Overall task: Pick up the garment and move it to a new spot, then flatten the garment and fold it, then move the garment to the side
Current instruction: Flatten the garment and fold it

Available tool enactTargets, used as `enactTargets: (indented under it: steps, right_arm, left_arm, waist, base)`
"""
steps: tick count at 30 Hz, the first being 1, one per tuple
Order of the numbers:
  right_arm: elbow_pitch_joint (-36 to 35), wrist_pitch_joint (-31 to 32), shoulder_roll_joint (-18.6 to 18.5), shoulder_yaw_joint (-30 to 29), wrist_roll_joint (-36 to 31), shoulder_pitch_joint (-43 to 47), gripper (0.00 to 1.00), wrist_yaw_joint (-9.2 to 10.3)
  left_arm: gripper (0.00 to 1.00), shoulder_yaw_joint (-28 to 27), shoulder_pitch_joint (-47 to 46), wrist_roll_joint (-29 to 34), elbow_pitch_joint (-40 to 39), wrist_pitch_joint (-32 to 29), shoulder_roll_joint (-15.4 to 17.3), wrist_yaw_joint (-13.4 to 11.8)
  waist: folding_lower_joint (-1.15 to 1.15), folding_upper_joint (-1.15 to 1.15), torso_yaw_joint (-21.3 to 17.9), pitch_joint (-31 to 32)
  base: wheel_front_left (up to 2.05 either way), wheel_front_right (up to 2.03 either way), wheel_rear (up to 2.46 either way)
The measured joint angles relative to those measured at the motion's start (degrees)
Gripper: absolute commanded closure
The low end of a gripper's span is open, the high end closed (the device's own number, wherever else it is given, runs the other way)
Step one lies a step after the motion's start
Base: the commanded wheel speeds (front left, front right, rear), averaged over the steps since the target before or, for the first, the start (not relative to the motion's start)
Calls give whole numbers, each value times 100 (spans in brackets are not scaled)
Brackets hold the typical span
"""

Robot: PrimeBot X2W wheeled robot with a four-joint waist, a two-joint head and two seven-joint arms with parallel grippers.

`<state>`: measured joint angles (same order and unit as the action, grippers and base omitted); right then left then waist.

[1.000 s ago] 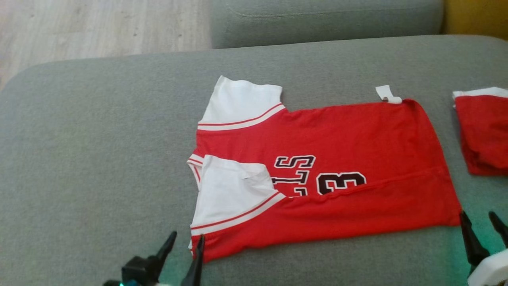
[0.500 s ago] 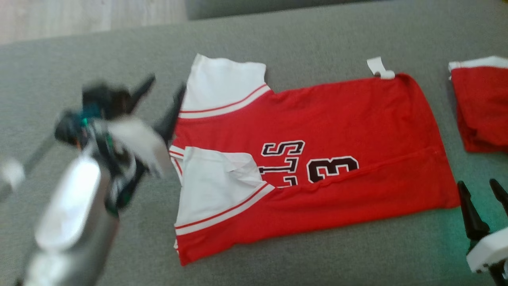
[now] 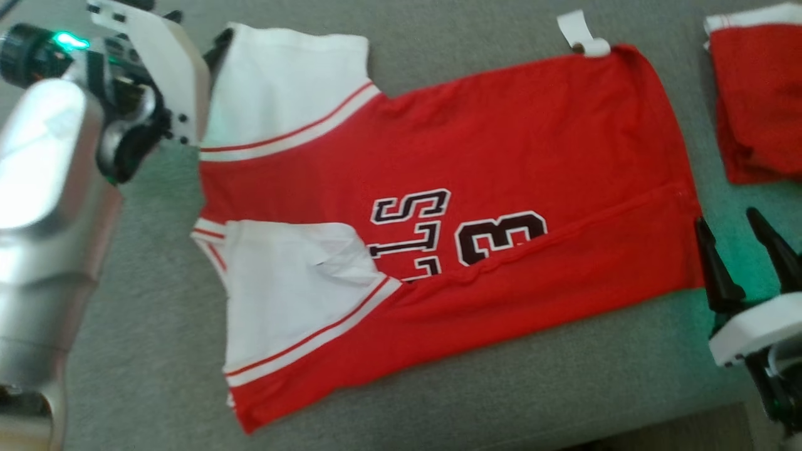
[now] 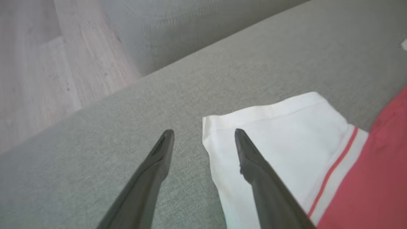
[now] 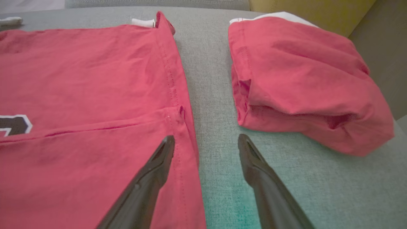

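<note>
Left gripper (image 3: 195, 28), as I see it from the head view, sits at the far left corner of the jersey (image 3: 501, 156), jaws apart, beside the edge of the far white sleeve (image 3: 288, 81). That jersey lies spread on the grey couch (image 3: 501, 401), collar to my left and hem to my right, with its near long edge folded up over the black lettering and the near sleeve lying on top. Right gripper (image 3: 725, 216) is at the jersey's near hem corner, jaws also apart, tips pointing away from me. A white tag (image 3: 579, 31) sticks out at the far hem corner, and a red bundle (image 3: 758, 106) lies just right of the jersey, apart from it

Left wrist view: left gripper (image 4: 203, 132) is spread wide, one finger over the sleeve (image 4: 279, 133) near its corner, the other over bare couch (image 4: 95, 143); I cannot tell whether either touches. Pale wood floor (image 4: 47, 63) shows beyond the couch

Right wrist view: right gripper (image 5: 206, 136) is spread wide and holds nothing, one finger over the hem of the jersey (image 5: 95, 79), the other over couch (image 5: 216, 95) between jersey and bundle (image 5: 302, 79)
</note>
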<state>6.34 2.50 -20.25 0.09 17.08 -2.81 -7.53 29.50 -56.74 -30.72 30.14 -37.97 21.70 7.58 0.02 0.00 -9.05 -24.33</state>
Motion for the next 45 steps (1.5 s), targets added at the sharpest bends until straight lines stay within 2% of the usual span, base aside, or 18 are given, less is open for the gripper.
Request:
enactTargets:
  steps: [5,13,14,15,16,17,18,19,26,29,33,39,45]
  right_arm:
    - [55,-48,9,102,0,-182,0,0]
    - [244,-135,53,178,0,-390,0,0]
    - [266,-155,55,192,0,-401,0,0]
    - [281,-157,55,199,0,-403,0,0]
    - [300,-158,55,201,0,-403,0,0]
    - [318,-158,55,201,1,-403,0,0]
    - [336,-158,55,201,1,-403,0,0]
    - [347,-159,55,201,1,-403,0,0]
    - [288,-133,-49,241,10,-535,0,0]
    - [24,237,-358,517,74,-1092,0,0]
    - [58,950,-746,1234,110,-2073,0,0]
    - [831,2247,-1201,2662,114,-3621,0,0]
    - [1582,2697,-1323,3400,75,-4612,0,0]
  left_arm:
    - [0,100,-208,-197,466,-179,58,0]
    - [0,332,-572,-147,1017,54,164,0]
    - [4,345,-606,-147,1071,85,183,0]
    - [18,344,-647,-154,1134,83,188,0]
    - [46,346,-676,-158,1181,88,190,1]
    - [66,358,-694,-158,1207,113,189,1]
    - [66,374,-708,-158,1225,127,187,1]
    - [100,386,-725,-168,1233,138,182,1]
    - [100,710,-734,-490,1196,397,154,1]
    - [100,950,-733,-687,1043,535,140,1]
    - [100,1184,-733,-854,888,657,132,1]
    - [100,1513,-750,-1016,676,805,100,1]
    - [100,1772,-814,-1152,568,943,44,1]
  waist:
    - [0,0,-208,-215]
    - [-1,0,-481,-445]
    - [-1,0,-502,-455]
    - [-2,0,-520,-463]
    - [-2,0,-534,-471]
    - [-2,0,-542,-479]
    - [-2,0,-547,-488]
    - [-2,0,-548,-496]
    - [-2,0,-461,-413]
    - [-2,0,-369,-296]
    - [-2,0,-259,-191]
    - [-2,0,-41,-134]
    - [-2,0,159,-166]
  base:
    - [0,0,0]
    - [0,0,0]
    - [0,0,0]
    - [0,0,0]
    - [0,0,0]
    - [0,0,0]
    - [0,0,0]
    - [0,0,0]
    - [0,0,0]
    - [0,0,0]
    - [0,0,0]
    - [0,0,0]
    - [0,0,0]
